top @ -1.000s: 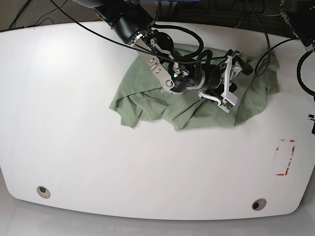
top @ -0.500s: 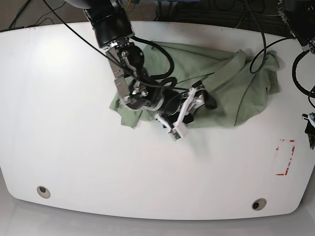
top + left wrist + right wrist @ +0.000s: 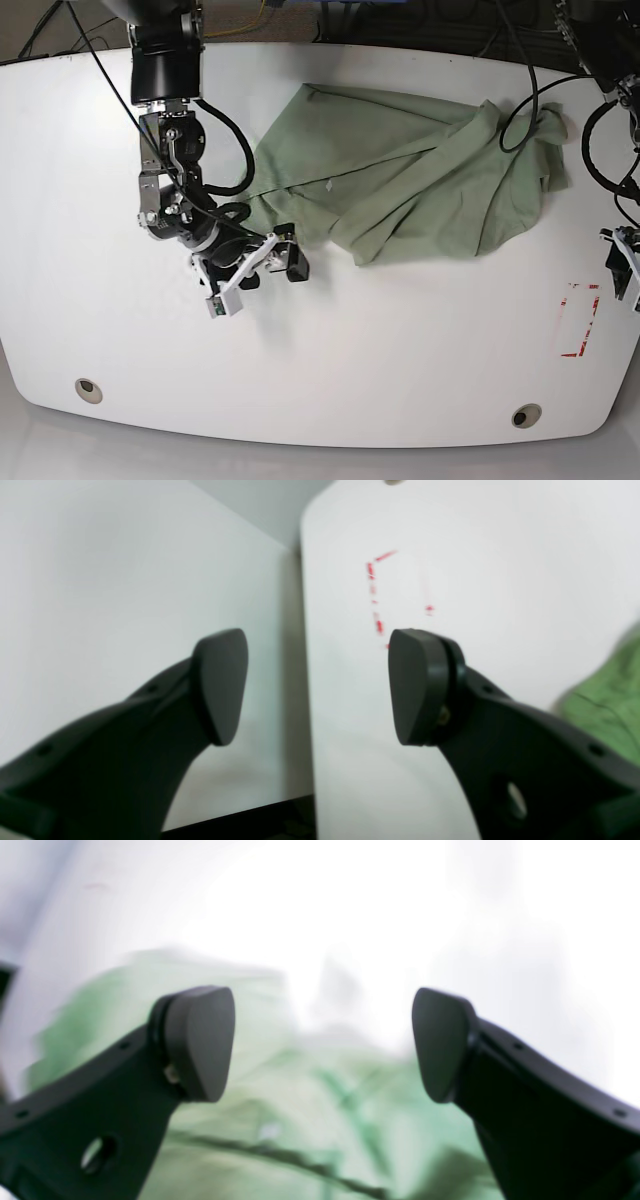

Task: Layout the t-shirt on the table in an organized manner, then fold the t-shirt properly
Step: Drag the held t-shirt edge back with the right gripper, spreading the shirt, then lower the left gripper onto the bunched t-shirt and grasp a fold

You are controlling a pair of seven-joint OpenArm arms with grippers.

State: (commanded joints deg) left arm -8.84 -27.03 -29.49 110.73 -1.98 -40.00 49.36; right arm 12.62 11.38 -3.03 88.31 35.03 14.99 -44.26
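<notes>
Near edge of the surface: two grey grommets, red tape marks on the base view's right. No containers, no readable writing or labels. Right tool spread wide, nothing between the pads, sitting just past the t-shirt's lower-left hem (wrist view is blurred, green cloth fills the background under it). T-shirt lies crumpled and part-spread on the far-centre surface, folds bunched toward its right end. Left tool also spread and empty, hovering over the surface edge near the tape, apart from the cloth.
</notes>
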